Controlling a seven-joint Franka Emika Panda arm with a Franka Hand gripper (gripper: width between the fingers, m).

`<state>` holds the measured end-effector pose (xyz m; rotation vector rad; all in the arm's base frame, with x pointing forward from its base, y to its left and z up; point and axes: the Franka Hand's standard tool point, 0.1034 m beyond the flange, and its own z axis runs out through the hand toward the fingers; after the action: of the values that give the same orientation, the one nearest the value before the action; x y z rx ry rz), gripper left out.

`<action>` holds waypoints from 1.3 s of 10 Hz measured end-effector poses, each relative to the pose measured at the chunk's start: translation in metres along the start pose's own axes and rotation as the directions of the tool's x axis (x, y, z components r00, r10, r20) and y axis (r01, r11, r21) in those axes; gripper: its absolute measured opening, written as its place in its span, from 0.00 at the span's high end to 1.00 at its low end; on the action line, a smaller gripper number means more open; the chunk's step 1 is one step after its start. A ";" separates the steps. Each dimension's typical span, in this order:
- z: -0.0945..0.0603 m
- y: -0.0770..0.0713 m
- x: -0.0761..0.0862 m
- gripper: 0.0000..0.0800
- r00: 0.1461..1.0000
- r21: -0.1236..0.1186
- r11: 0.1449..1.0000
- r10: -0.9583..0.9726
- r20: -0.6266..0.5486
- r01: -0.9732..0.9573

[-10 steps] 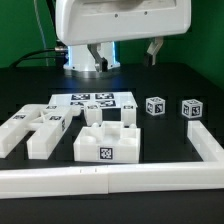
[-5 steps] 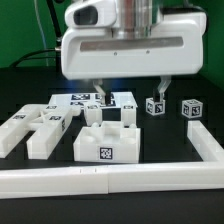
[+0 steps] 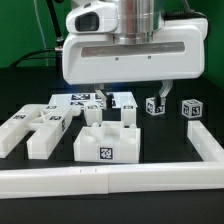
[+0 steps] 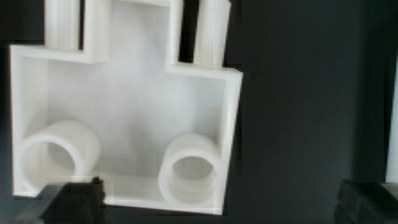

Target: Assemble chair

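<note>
Several chunky, matte-white plastic chair pieces (image 3: 40, 128) lie on the black tabletop (image 3: 25, 90), each with a square black-and-white tag. 1 open-topped box (image 4: 125, 100) with 2 round tubes and 2 prongs lies beneath the end effector (image 3: 128, 93), whose fingers stand wide apart, holding nothing.

Exterior view sits low and close across the black worktop (image 3: 168, 133), facing the arm (image 3: 130, 45); wrist view looks straight down past the claw (image 4: 222, 198), nearer still, onto the white blocky plastic chair piece (image 4: 125, 110) both share.
</note>
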<state>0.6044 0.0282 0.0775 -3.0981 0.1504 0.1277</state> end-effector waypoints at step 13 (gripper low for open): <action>0.069 -0.006 -0.003 0.20 0.999 0.013 1.000 0.023 0.024 -0.023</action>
<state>0.5969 0.0371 0.0095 -3.0808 0.1849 0.1630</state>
